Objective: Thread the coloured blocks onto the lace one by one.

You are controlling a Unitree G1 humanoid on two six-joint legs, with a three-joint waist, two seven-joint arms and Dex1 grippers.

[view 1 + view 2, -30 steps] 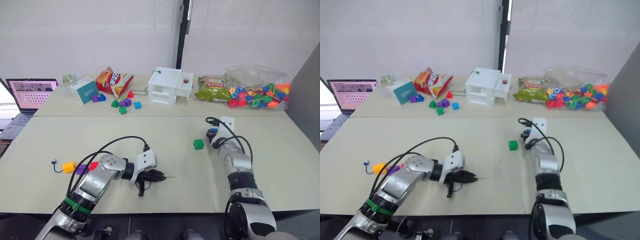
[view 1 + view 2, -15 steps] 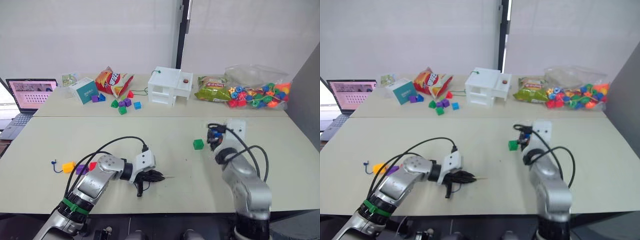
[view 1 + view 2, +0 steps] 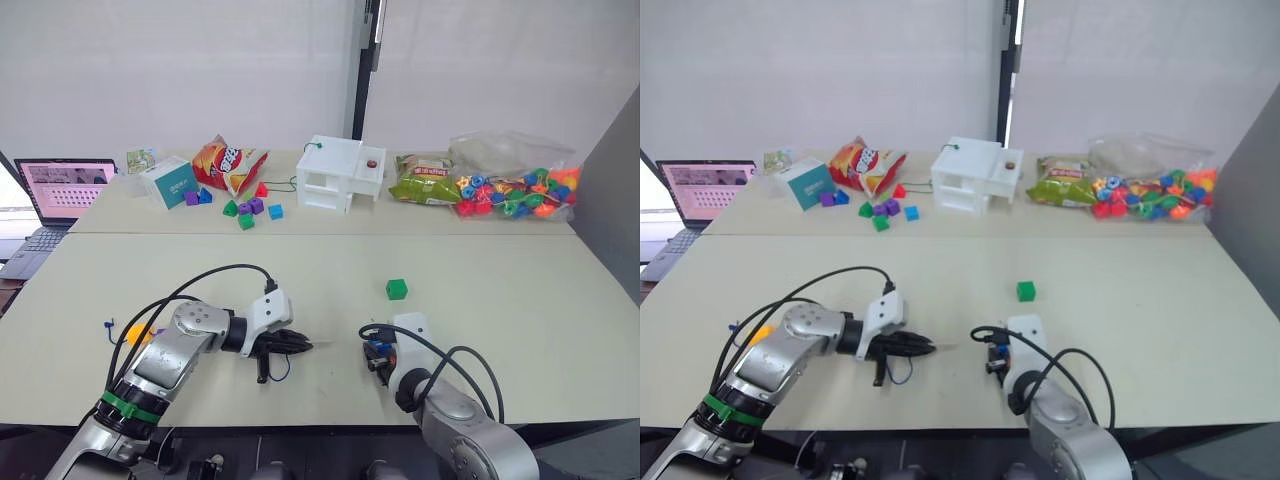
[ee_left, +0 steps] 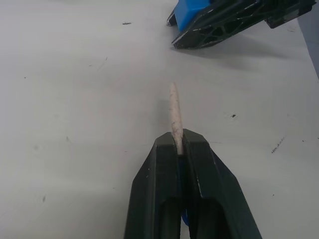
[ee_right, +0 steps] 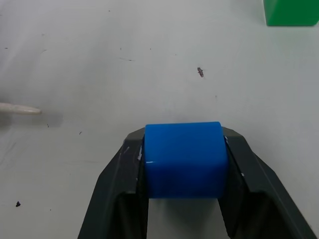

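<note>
Left gripper point(image 4: 178, 144) pinched tight on the lace point(image 4: 175, 115), stiff pale tip poking out past the black fingers toward the right gripper point(image 3: 376, 352). Right gripper clamped on the blue block point(image 5: 183, 158), smooth plastic with rounded edges, low over the near table point(image 3: 520, 310); pale tip near it, not touching. From the left wrist, tip rough and fibrous, tapering to a point, blue block seen side-on between dark ribbed fingers. From the right wrist, glossy front face of the blue block, tip entering at one edge, corner of the green block point(image 5: 290, 12) beyond. From the head, dark loop of lace point(image 3: 280, 368) hanging under the left gripper, green block point(image 3: 397, 289) alone further out on the table, yellow-orange block point(image 3: 138, 333) at the lace's far end by the left arm. On the far table: white box point(image 3: 340, 171), red snack bag point(image 3: 226, 160), green snack bag point(image 3: 426, 183), small loose blocks point(image 3: 248, 207), clear bag of beads point(image 3: 515, 190), laptop point(image 3: 55, 195). Writing on the bags too small to read.
</note>
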